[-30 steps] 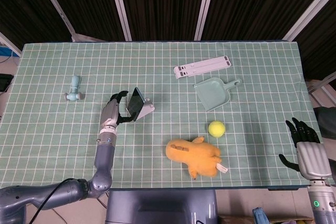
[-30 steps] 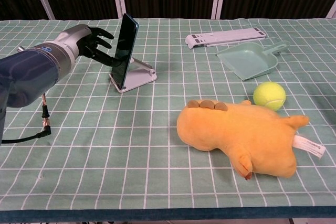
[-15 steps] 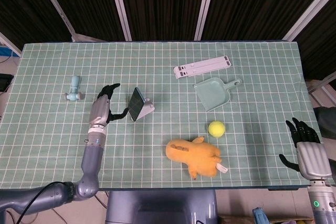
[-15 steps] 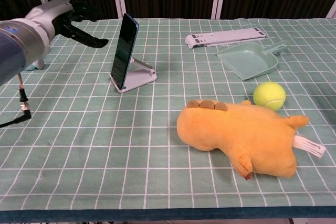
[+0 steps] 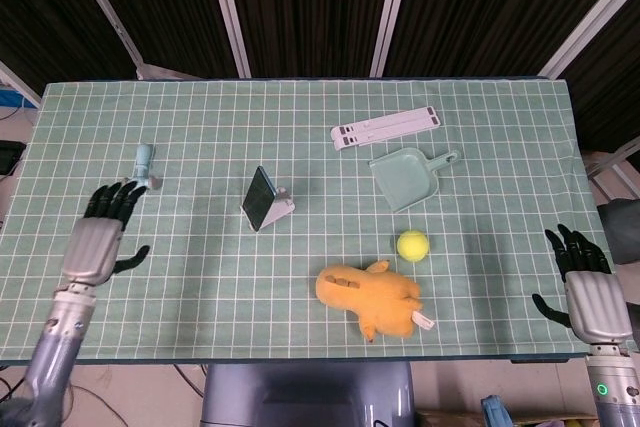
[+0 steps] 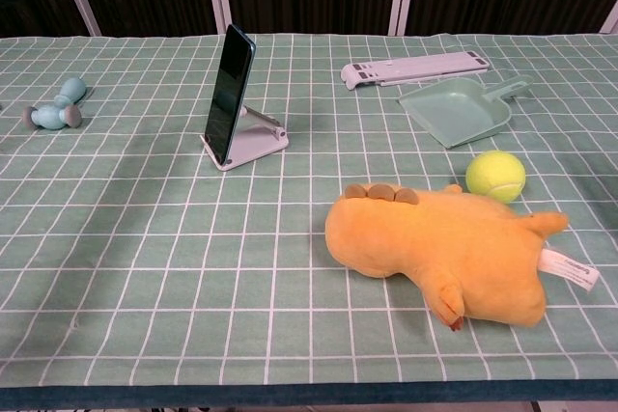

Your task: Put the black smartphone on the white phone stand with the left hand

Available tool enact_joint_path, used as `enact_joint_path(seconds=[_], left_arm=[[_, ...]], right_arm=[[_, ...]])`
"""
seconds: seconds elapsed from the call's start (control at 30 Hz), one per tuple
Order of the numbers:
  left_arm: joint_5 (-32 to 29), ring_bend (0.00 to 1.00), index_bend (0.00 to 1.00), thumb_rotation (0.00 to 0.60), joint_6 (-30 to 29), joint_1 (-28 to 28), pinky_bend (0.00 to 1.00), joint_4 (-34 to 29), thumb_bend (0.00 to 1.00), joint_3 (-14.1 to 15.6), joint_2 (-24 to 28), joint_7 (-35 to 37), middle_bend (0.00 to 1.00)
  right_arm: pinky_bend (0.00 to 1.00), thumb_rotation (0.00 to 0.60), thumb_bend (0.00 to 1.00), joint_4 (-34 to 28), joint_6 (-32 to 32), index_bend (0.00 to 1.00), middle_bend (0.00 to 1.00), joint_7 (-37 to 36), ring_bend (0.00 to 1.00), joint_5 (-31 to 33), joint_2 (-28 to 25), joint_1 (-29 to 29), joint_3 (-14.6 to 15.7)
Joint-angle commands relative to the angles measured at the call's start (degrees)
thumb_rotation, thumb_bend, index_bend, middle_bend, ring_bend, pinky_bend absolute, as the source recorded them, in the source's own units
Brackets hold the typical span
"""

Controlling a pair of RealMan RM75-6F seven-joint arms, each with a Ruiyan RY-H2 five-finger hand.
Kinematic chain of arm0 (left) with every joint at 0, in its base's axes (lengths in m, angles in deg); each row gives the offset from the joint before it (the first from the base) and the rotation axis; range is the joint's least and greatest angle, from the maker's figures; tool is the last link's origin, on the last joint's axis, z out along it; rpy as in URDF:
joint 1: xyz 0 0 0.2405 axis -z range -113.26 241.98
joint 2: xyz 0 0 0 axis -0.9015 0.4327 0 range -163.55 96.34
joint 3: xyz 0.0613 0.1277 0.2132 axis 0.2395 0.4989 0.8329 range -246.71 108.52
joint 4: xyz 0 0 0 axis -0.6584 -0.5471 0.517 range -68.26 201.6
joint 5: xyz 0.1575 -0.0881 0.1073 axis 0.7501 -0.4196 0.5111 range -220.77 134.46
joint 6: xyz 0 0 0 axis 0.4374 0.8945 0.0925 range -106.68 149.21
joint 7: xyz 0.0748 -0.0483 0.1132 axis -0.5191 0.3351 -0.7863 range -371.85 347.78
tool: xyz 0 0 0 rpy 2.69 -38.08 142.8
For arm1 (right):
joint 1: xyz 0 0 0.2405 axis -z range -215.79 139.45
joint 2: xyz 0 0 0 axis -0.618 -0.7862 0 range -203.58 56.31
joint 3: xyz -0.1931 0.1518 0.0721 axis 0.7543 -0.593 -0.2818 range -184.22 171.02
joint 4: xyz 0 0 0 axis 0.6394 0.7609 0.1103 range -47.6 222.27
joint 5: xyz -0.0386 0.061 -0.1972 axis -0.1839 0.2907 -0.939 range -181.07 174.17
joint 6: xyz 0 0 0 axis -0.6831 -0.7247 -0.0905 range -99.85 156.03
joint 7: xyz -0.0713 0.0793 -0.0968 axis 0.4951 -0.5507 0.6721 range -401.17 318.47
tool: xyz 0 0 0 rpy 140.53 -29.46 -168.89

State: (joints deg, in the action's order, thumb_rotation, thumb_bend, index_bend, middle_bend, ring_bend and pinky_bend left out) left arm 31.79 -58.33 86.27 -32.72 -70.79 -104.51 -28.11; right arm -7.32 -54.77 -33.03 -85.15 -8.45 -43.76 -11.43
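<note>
Head view shows the black smartphone (image 5: 260,196) seated on the white phone stand (image 5: 279,209), leaning back against its support, near the middle of the table (image 5: 300,127) covered in a green checked cloth. Left robot hand (image 5: 97,240) is at the left table edge, well apart from the stand, fingers spread and holding nothing. Right robot hand (image 5: 585,284) is at the right table edge, fingers likewise spread and empty. Chest view confirms the smartphone (image 6: 230,91) standing tilted on the stand (image 6: 253,142); neither robot hand appears in that view. Other items on the table: a small light-blue toy hammer, a flat white folding stand (image 5: 386,127), a teal plastic dustpan (image 5: 408,177), a yellow tennis ball (image 5: 412,245) and an orange plush toy (image 5: 370,297).
</note>
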Motion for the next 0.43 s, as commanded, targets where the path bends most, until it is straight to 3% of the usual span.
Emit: enact_joint_path(seconds=[0.03, 0.2, 0.3, 0.43], left_arm=[[5.0, 0.0, 0.02, 0.6, -5.0, -5.9, 0.02, -1.3, 0.17, 5.7, 5.2, 0.8, 0.01], [10.6, 0.0, 0.0, 0.6, -10.8, -11.5, 0.0, 2.7, 0.16, 9.5, 6.2, 3.3, 0.0], [12.8, 0.0, 0.0, 0.6, -13.3, -13.4, 0.0, 6.0, 0.16, 9.6, 5.3, 5.2, 0.0], [12.8, 0.0, 0.0, 0.6, -12.5, -13.7, 0.0, 6.9, 0.16, 8.9, 4.6, 6.7, 0.0]], right_arm=[[0.13, 0.6, 0.3, 0.0, 0.0, 0.01, 0.0, 0.0, 0.0, 0.0, 0.0, 0.0, 0.0], [0.13, 0.6, 0.3, 0.0, -0.1, 0.01, 0.0, 0.1, 0.0, 0.0, 0.0, 0.0, 0.0], [0.13, 0.6, 0.3, -0.1, -0.1, 0.01, 0.0, 0.2, 0.0, -0.1, 0.0, 0.0, 0.0], [0.13, 0.6, 0.3, -0.1, -0.1, 0.01, 0.0, 0.0, 0.0, -0.2, 0.0, 0.1, 0.1]])
